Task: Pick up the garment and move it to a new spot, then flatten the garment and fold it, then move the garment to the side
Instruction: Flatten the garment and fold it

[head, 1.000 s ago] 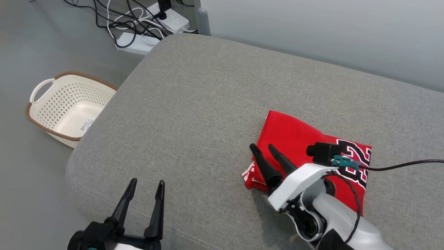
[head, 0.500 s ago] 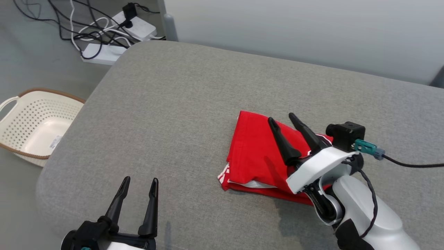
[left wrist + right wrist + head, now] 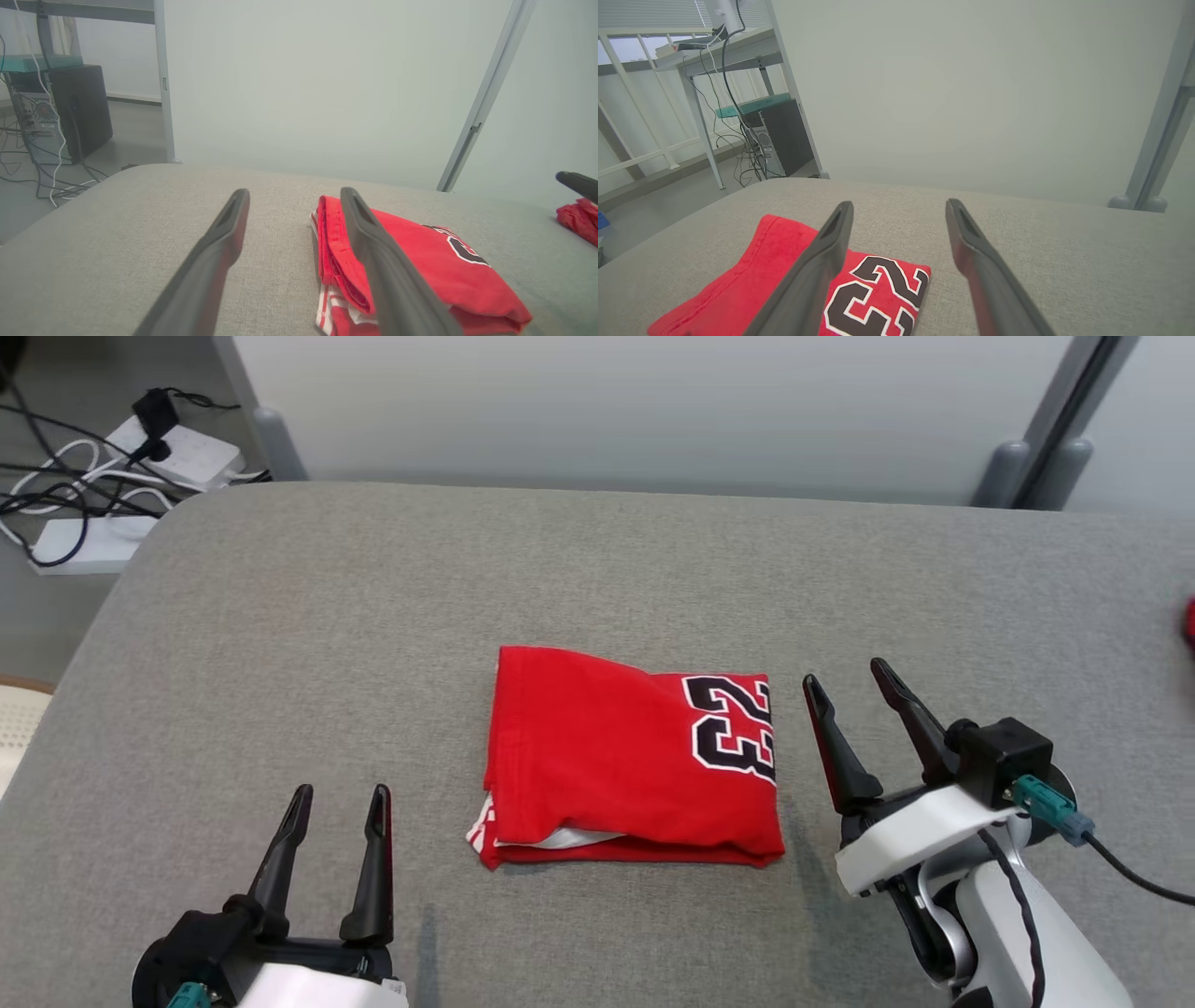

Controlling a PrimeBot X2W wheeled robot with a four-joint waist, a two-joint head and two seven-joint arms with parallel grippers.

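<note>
I see the red garment (image 3: 616, 765) lying folded into a compact rectangle in the middle of the grey padded surface (image 3: 373, 607). Its black-and-white number 23 (image 3: 733, 723) is at the end toward my right, and a white-striped edge pokes out at its near left corner.

My left pincer (image 3: 342, 791) sits to the near left of the garment, well apart from it. Its fingers are spread wide and hold nothing. My right pincer (image 3: 845, 673) is just beside the garment's right edge, clear of the cloth, and is likewise spread wide and empty.

In the left wrist view the garment's stacked fold layers (image 3: 420, 261) face me, right of my fingers. In the right wrist view the number lies between my fingers.

Another scrap of red cloth (image 3: 1188, 621) shows at the surface's far right edge. Power strips (image 3: 140, 457) lie on the floor past its far left corner.
</note>
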